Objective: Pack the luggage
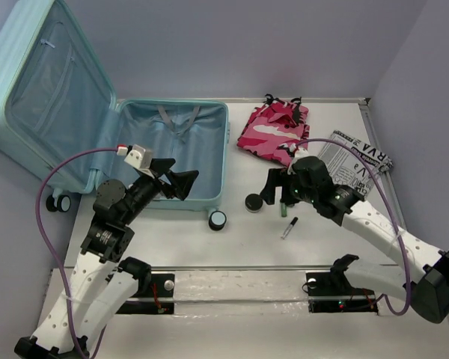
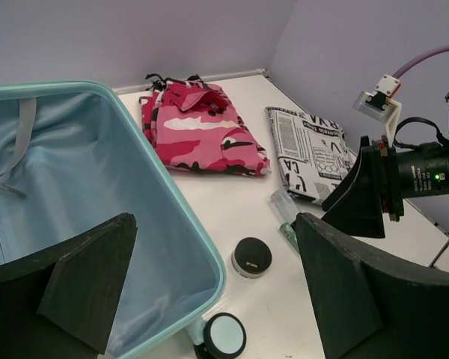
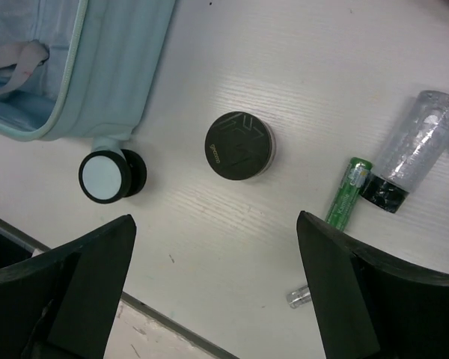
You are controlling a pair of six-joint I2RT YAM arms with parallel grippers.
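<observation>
Luggage [image 1: 209, 149] is lying open at the far left corner of the table [image 1: 179, 247]. Its one shallow base is sitting flat and its one lid [image 1: 52, 90] is standing tilted back beyond the left edge. From where I am standing I am counting two grey straps [image 1: 168, 118] hanging inside the base near its far wall. Two casters are showing along its near side, one [image 1: 218, 220] at the near right corner and one [image 1: 56, 202] at the near left.

The left gripper [image 1: 176, 179] is hovering over the near right corner of the base with its two fingers spread wide and nothing between them. Both fingers are hanging over the blue lining, inside the rim. The right gripper [image 1: 275, 193] is hovering near the middle of the table, also spread wide and carrying nothing.

Outside the case, two soft things are lying flat. One pink camouflage garment [image 1: 273, 129] is resting by the far edge just right of the base, and one folded piece with black-and-white newspaper print [image 1: 352, 157] is lying toward the right edge.

Four small things are sitting near the middle. One round black jar [image 1: 253, 202] is standing just right of the near right caster, apart from it. One green tube [image 3: 349, 191] and one clear bottle with a black collar [image 3: 423, 138] are lying side by side under the right gripper, seemingly touching. One thin pen-like stick [image 1: 289, 227] is lying a little nearer the near edge.
</observation>
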